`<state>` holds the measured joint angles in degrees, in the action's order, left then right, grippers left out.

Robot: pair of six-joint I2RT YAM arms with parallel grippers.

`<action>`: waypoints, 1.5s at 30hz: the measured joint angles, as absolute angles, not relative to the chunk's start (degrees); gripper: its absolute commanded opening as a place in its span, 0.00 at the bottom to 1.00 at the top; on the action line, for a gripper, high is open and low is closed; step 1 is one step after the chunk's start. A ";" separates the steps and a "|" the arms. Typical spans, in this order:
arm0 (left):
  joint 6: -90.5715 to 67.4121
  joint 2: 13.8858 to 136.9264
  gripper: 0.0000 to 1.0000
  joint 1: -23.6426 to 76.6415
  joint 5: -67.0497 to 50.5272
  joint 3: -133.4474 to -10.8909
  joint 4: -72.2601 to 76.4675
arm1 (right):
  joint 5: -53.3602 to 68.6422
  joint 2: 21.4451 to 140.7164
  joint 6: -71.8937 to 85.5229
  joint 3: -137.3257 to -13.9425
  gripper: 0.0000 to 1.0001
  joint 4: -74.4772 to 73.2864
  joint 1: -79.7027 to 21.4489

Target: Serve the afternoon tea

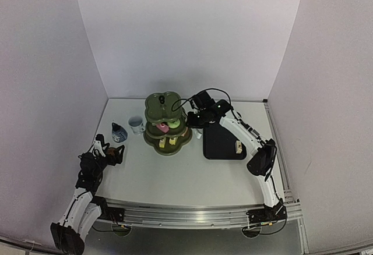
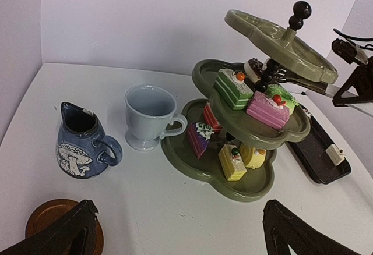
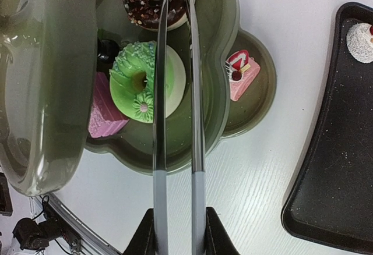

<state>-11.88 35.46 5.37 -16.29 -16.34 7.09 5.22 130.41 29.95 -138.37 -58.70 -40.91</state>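
The dark green three-tier stand (image 1: 168,128) holds small cakes and doughnuts. My right gripper (image 3: 178,232) is shut on the metal tongs (image 3: 195,121). The tongs reach over the middle tier (image 3: 227,63), past a green doughnut (image 3: 137,74). Their tips are at a chocolate doughnut (image 3: 145,2); whether they clasp it is hidden. My left gripper (image 2: 178,237) is open and empty, low over the table at the front left. A brown coaster (image 2: 44,215) lies by its left finger. The white cup (image 2: 148,115) and the small blue jug (image 2: 81,141) stand left of the stand (image 2: 250,185).
The black rectangular tray (image 1: 224,144) lies right of the stand with two small cakes on it; one also shows in the right wrist view (image 3: 361,34). White walls enclose the table on three sides. The right arm (image 1: 245,130) crosses above the tray.
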 measured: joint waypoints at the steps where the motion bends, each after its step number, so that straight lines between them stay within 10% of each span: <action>1: -11.88 35.46 1.00 5.37 -16.29 -16.34 7.09 | 5.24 130.41 29.95 -138.37 0.23 -58.70 -40.91; 45: -12.01 35.27 1.00 5.37 -16.34 -16.34 7.09 | -11.30 114.30 33.88 -120.66 0.31 -56.63 -40.91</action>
